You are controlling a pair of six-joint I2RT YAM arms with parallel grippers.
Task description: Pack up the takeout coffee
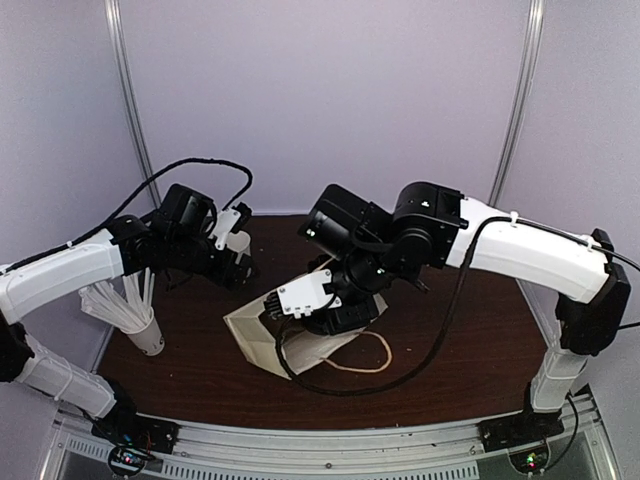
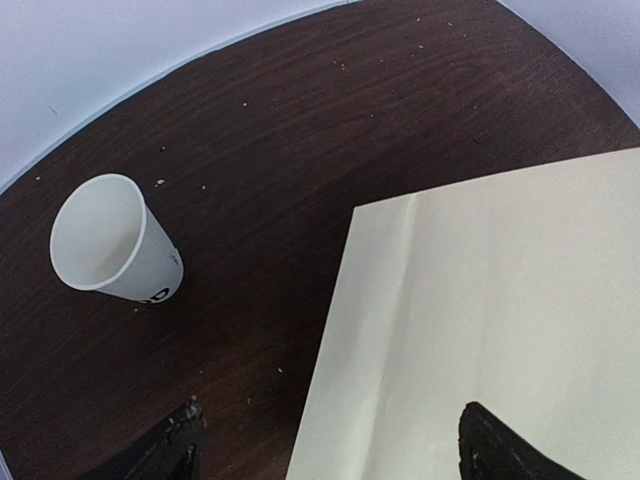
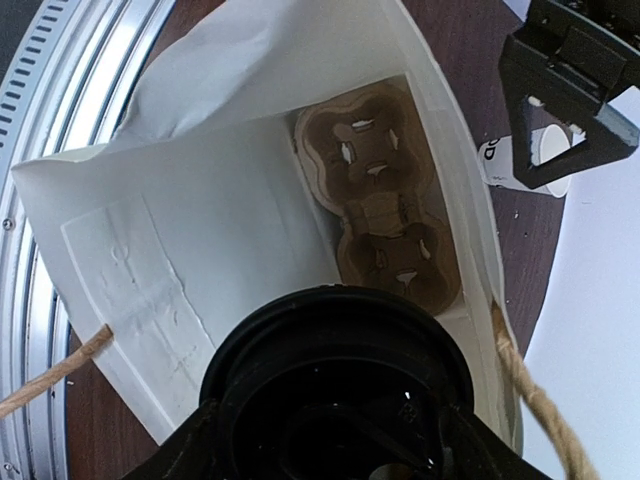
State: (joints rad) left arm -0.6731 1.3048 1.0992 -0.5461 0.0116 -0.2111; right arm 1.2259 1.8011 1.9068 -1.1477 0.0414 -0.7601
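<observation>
**Lidded coffee held at the bag mouth, not yet set in**

The takeout coffee (image 3: 335,390) sat at the bottom of my right wrist view. Its round black lid filled the gap between the fingers of the right end effector (image 3: 335,432), which was clamped on it from either side. It was poised at the open mouth of the white paper bag (image 3: 180,200), with the brown pulp carrier (image 3: 380,200) lying inside just beyond the lid.

I judged the step in hand to be putting the coffee into the bag. The next move called for easing it through the mouth, level and lined up over one carrier well, clear of the bag wall and the rope handle (image 3: 545,410). The fingers should part only once it was seated.

The left end effector (image 2: 338,445) hung with its fingers wide apart and nothing between them, over the counter (image 2: 300,130) at the bag's outer side. A lidless white cup (image 2: 105,235) with dark print stood near it, apart from the bag. The cup of straws (image 1: 140,325) stood well off to the left.

The cup body under the lid was hidden, so I could not tell how far it was from the carrier. The lid also cut off the nearer wells. From above, the right wrist covered the coffee and the bag mouth, and I could not tell whether the bag stood or leaned
</observation>
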